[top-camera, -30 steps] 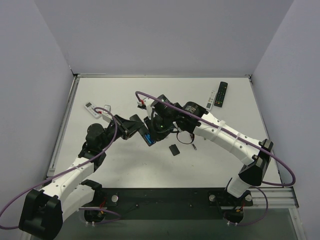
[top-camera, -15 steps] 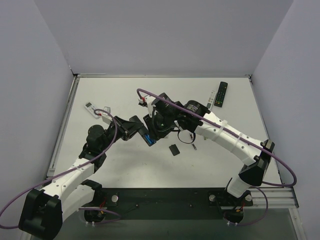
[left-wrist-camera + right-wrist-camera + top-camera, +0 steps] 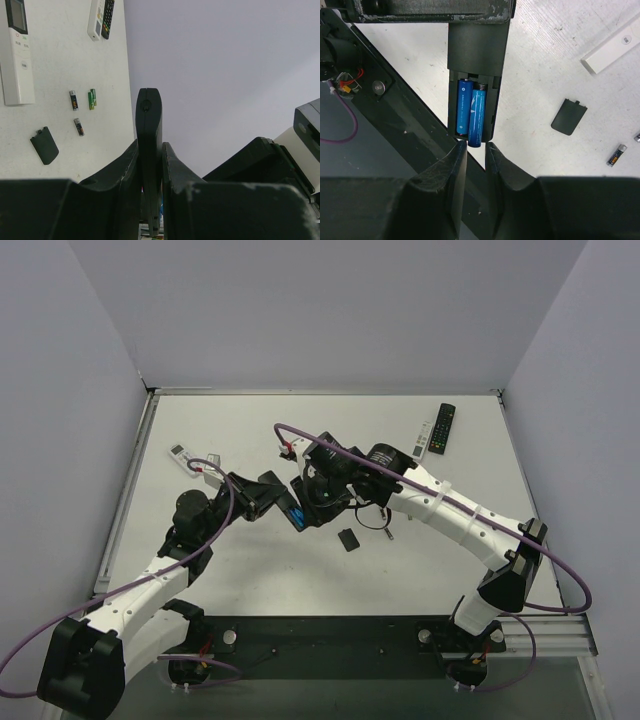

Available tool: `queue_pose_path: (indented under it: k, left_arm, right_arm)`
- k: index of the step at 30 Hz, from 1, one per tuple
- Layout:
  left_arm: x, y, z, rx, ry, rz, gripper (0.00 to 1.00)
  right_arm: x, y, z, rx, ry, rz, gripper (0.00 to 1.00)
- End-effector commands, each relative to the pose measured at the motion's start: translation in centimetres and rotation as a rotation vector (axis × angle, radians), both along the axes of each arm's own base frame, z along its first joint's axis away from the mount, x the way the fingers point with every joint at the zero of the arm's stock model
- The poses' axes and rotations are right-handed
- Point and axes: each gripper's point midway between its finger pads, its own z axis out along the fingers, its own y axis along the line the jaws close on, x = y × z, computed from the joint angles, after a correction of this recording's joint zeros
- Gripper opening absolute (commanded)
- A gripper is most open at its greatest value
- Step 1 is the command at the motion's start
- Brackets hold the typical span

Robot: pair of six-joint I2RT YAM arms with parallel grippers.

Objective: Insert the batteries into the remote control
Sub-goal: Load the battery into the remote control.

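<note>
Right wrist view shows the black remote control (image 3: 477,50), clamped by the left tool (image 3: 150,152), with one blue battery (image 3: 464,107) seated and a second blue battery (image 3: 478,117) not yet fully in, its end at the right tool (image 3: 476,150), whose grip I cannot tell.

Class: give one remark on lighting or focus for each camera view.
Top external: even, diffuse light, with only faint shadows on the table. Left wrist: the left gripper is a dark, underexposed mass; the loose batteries beyond are sharp. Right wrist: the blue batteries in the remote are crisp; the right gripper, close to the lens, is dark.
</note>
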Motion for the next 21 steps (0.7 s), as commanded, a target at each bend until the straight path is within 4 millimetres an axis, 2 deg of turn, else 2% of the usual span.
queue_pose_path:
  k: [1,21]
  left_arm:
    - [-0.01,0.01,2.21,-0.042,-0.069,0.005,0.0]
    - [-0.16,-0.11,3.2,-0.075,-0.085,-0.002,0.0]
  right_arm:
    - [-0.59,-0.8,0.48,-0.001,0.019,-0.01,0.16]
    - [-0.25,-0.33,-0.19,-0.011,0.036,-0.007,0.02]
